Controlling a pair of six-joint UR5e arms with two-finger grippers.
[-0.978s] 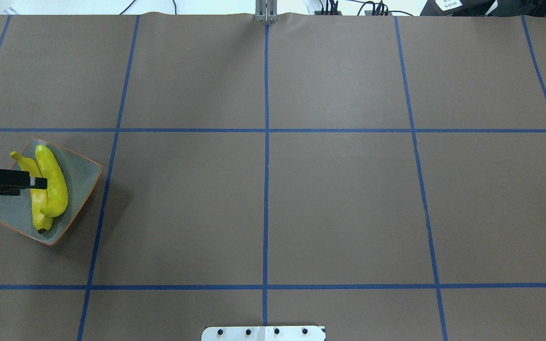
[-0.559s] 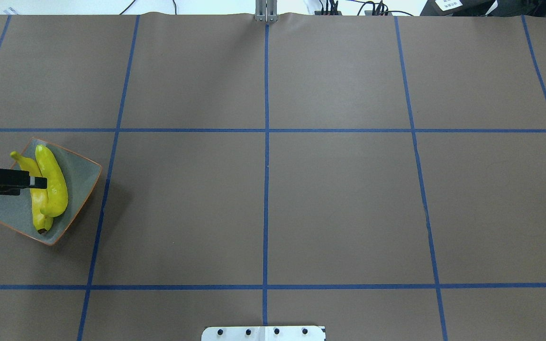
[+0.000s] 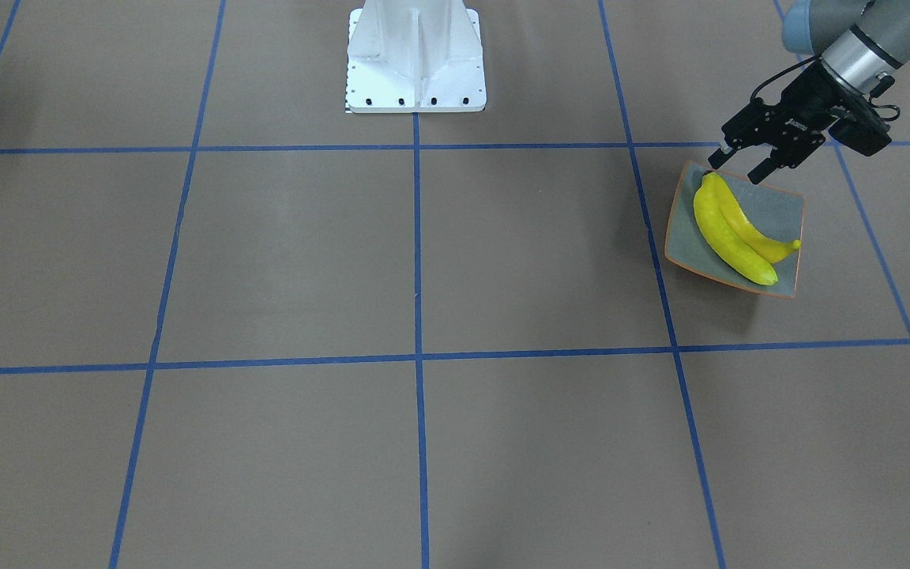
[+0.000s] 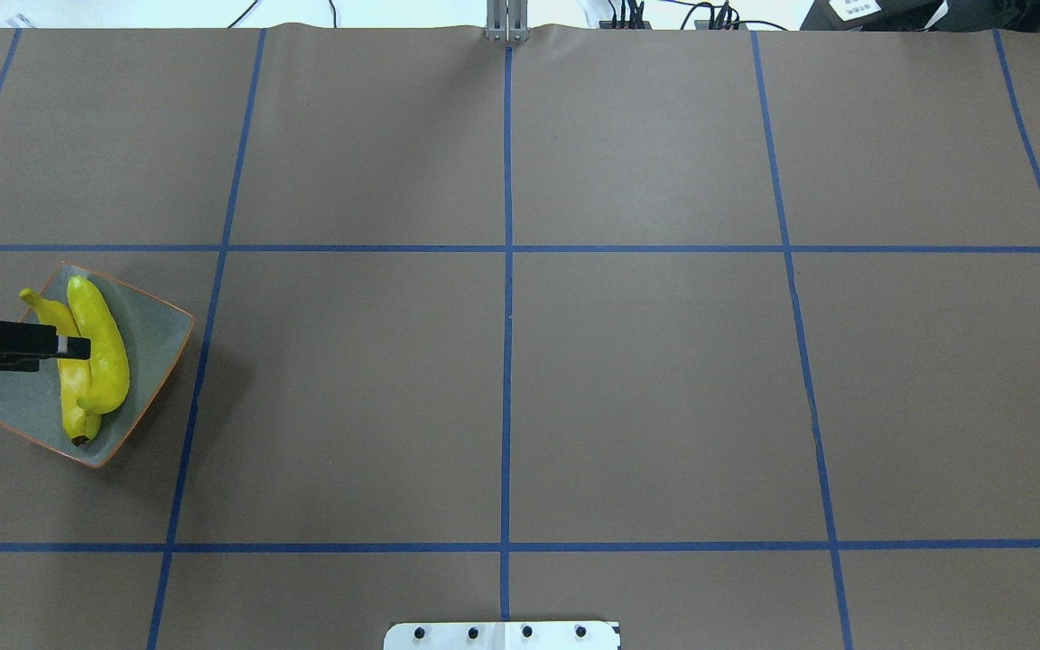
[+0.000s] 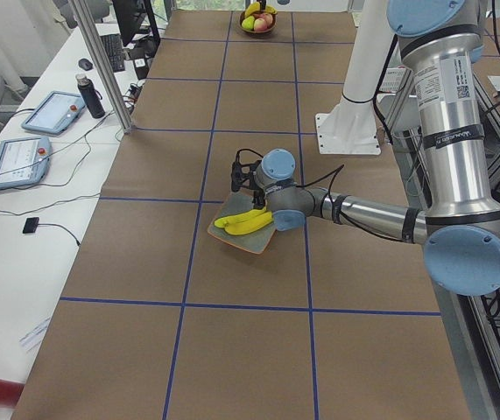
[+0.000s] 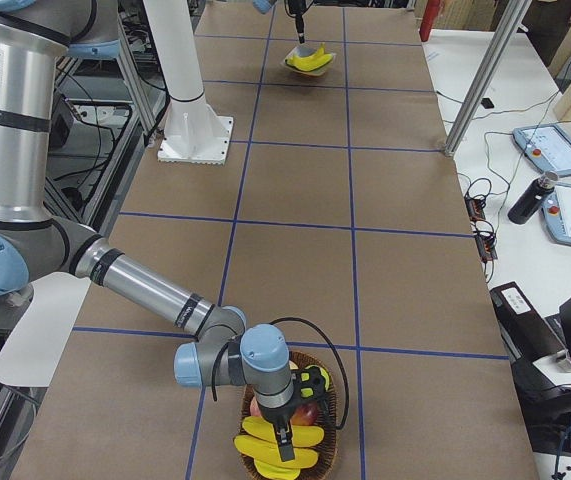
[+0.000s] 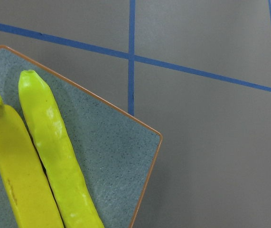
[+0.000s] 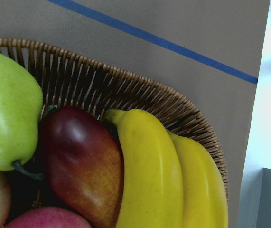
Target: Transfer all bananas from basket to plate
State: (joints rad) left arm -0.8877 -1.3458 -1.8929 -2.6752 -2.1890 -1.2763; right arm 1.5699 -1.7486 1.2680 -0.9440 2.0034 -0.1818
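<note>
A square grey-green speckled plate with a thin orange rim [image 3: 780,207] sits on the brown paper-covered table [image 3: 423,261], which is marked off with blue tape lines. Two glossy yellow curved bananas [image 3: 731,235] lie on the plate side by side, touching along their length. The left claw [image 3: 739,168] hangs just above the plate, on the side toward the robot's white base [image 3: 415,55] (its black fingers stand apart with nothing between them).

Well away from the plate, at the table's opposite end, a round brown wicker basket [image 6: 331,398] holds two more yellow bananas [image 8: 159,175]. They lie pressed together against its wall, beside a dark red pear-shaped fruit [image 8: 78,161] and a green pear [image 8: 7,118]. The right claw [image 6: 284,447] hangs over those basket bananas, far from the plate. Its fingers are apart.
</note>
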